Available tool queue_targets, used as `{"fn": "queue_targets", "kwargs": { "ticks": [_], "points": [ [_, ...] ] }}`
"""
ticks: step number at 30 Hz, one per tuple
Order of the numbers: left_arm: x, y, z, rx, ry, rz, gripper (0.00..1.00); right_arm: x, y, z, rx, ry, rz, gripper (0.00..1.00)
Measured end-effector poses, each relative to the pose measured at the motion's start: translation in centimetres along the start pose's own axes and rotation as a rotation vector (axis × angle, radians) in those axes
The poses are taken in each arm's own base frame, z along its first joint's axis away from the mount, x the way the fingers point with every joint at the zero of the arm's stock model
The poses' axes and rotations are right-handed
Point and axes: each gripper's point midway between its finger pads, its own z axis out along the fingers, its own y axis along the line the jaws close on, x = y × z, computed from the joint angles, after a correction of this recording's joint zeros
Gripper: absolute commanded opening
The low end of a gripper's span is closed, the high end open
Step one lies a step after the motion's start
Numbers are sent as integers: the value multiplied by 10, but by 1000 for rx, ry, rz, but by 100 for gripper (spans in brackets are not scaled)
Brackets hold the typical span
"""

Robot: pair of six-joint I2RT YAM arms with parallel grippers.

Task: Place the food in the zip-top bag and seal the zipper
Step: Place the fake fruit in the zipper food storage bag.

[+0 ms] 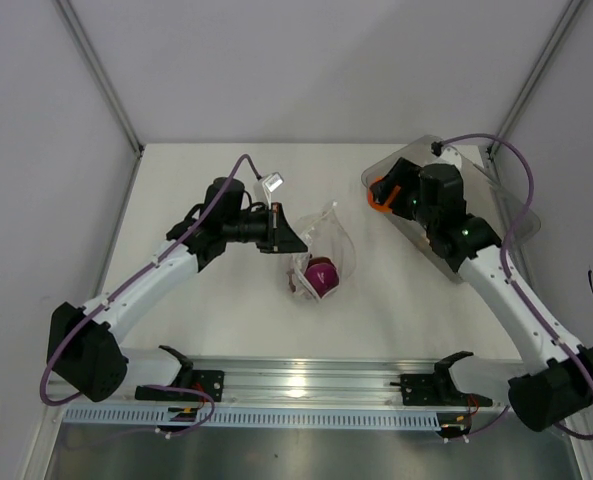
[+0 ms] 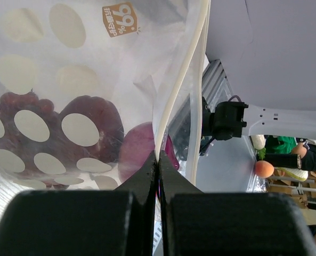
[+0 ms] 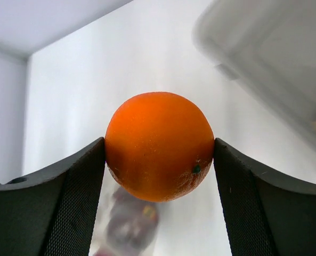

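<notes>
the left pincer (image 2: 158, 162) was pressed together on the mouth edge of the zip-top bag (image 1: 328, 248), which sat mid-bench (image 1: 236, 325) holding the grapes (image 2: 19, 106), the dark plum-like ball (image 2: 94, 114) and the purple-red ball (image 1: 323, 276). the right pincer (image 3: 159, 154) pinched the orange ball (image 3: 158, 133) at the clear bin's (image 1: 511, 215) left edge, well apart from the bag.

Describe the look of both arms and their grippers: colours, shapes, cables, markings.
The left arm and right arm are alike: white links, bulky black joints, a purple cable looped along each. Small green lights glow on the right arm's black housings. The left gripper and right gripper are matt black with flat, wedge-shaped fingers; the right one's show fine dotted texture.
</notes>
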Motion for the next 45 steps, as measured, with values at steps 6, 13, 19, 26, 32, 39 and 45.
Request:
{"fn": "queue_targets", "kwargs": {
  "ticks": [6, 13, 19, 26, 32, 39, 45],
  "points": [
    [-1, 2, -3, -35, 4, -13, 1, 25, 73, -79, -326, 29, -103, 0],
    [-7, -2, -7, -54, 0, -17, 1, 63, 112, -121, -547, 132, -179, 0],
    [-8, -3, -8, -62, -2, -20, 1, 127, 131, -117, -581, 286, -296, 1],
    [-6, 2, -9, -88, 2, -33, 1, 142, 123, -100, -504, 284, -362, 8],
    [-5, 2, -9, -91, 4, -35, 1, 144, 112, -81, -416, 254, -407, 26],
    [-5, 2, -9, -90, 3, -35, 1, 149, 100, -61, -329, 235, -461, 77],
    [-5, 2, -9, -90, 3, -35, 1, 145, 102, -54, -301, 218, -481, 99]
  ]
}}
